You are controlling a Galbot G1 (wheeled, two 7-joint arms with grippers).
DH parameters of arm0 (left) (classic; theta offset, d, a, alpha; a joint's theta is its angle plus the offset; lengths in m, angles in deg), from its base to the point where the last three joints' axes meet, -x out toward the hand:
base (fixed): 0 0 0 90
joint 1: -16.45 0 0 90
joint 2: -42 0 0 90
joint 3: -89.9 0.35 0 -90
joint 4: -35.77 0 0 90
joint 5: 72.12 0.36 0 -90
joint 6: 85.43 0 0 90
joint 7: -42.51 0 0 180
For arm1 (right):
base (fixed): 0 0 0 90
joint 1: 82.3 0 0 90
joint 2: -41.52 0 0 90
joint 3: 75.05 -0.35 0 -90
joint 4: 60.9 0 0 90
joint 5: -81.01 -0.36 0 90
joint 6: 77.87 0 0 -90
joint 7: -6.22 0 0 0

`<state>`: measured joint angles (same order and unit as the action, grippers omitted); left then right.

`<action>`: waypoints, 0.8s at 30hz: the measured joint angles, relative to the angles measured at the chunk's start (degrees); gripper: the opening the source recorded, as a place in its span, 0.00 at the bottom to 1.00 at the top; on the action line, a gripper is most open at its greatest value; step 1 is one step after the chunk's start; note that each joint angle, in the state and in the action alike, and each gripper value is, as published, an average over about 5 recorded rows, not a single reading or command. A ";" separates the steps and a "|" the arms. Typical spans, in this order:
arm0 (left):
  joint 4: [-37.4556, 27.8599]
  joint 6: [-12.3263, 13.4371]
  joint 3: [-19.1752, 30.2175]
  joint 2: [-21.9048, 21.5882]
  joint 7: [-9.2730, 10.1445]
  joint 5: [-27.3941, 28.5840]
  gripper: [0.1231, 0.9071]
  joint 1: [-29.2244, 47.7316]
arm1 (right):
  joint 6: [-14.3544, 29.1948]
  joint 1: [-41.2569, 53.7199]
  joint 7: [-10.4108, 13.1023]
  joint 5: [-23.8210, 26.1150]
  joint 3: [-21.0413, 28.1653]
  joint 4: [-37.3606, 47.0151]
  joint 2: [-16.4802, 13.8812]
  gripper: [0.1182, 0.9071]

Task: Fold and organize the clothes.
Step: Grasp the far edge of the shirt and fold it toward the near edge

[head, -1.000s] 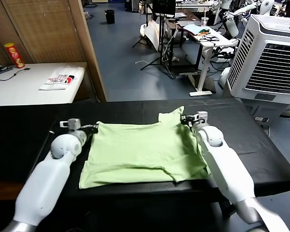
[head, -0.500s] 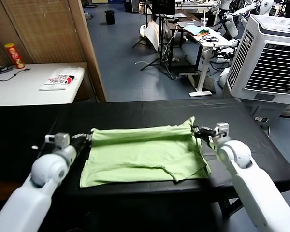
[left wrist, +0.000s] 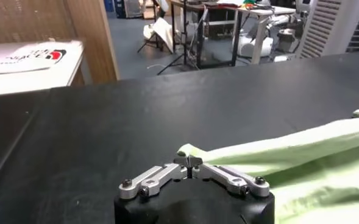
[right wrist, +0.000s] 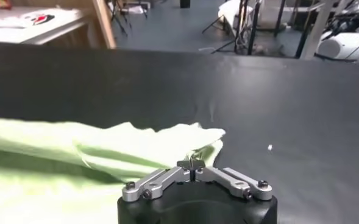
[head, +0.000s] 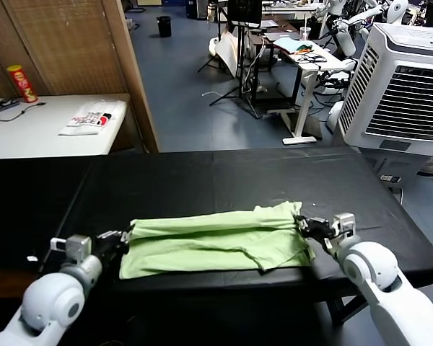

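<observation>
The pale green shirt [head: 216, 238] lies as a long folded strip near the front edge of the black table [head: 224, 173]. My left gripper [head: 126, 234] is shut on the shirt's left corner, and the left wrist view shows the jaws [left wrist: 190, 161] pinching the tip of the green fabric [left wrist: 289, 152]. My right gripper [head: 301, 223] is shut on the shirt's right corner. In the right wrist view it [right wrist: 191, 164] holds the edge of the bunched cloth [right wrist: 106, 152]. No collar or print is visible.
A white side table [head: 50, 133] at the back left carries a red can [head: 18, 81] and a white printed item [head: 90, 119]. A large white air cooler [head: 400, 79] stands at the back right. Bare black tabletop lies beyond the shirt.
Both grippers have drawn the shirt's far edge back toward the table's front edge, folding the cloth over itself into a narrower strip. Both stayed shut.
</observation>
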<state>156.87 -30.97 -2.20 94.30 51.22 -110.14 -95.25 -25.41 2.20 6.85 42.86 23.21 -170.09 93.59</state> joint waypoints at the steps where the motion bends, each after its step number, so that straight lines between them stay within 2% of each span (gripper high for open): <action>1: -0.01 0.10 -0.06 0.04 -0.03 0.18 0.01 -0.44 | -0.11 -0.37 0.04 0.17 0.00 -0.50 0.00 0.01; 5: 0.13 0.19 -0.16 0.23 -0.22 0.70 0.01 -1.79 | -0.91 -1.56 0.19 1.03 -0.04 -2.19 -0.07 0.02; 7: 0.40 -0.23 -0.18 0.25 -0.34 0.96 0.01 -2.31 | -1.39 -2.03 0.24 1.33 -0.23 -2.85 -0.26 0.08; 11: 1.12 -1.21 -0.51 0.23 -0.40 2.09 0.07 -3.17 | -1.45 -2.60 -0.08 1.39 -1.26 -4.23 -0.57 0.33; 15: 1.85 -1.88 -1.51 0.17 -0.46 2.35 0.34 -3.68 | -0.17 -2.15 -0.41 1.09 -2.91 -4.76 -0.29 0.63; 18: 1.85 -1.84 -2.02 0.50 -0.46 1.72 0.55 -3.22 | 1.42 -1.03 0.07 1.27 -3.67 -4.00 0.55 0.79; 21: 1.01 -1.69 -1.70 1.43 0.16 0.51 0.74 -1.59 | 2.33 0.78 1.27 2.02 -3.50 -2.37 2.03 0.85; 24: -0.58 -1.78 -0.81 2.69 1.18 -1.12 0.84 1.05 | 2.33 2.95 2.01 4.57 -2.32 -0.11 4.11 0.86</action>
<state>156.28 -32.75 -3.01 96.99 52.41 -111.26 -94.20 -23.08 5.15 8.86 47.43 20.89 -170.20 97.70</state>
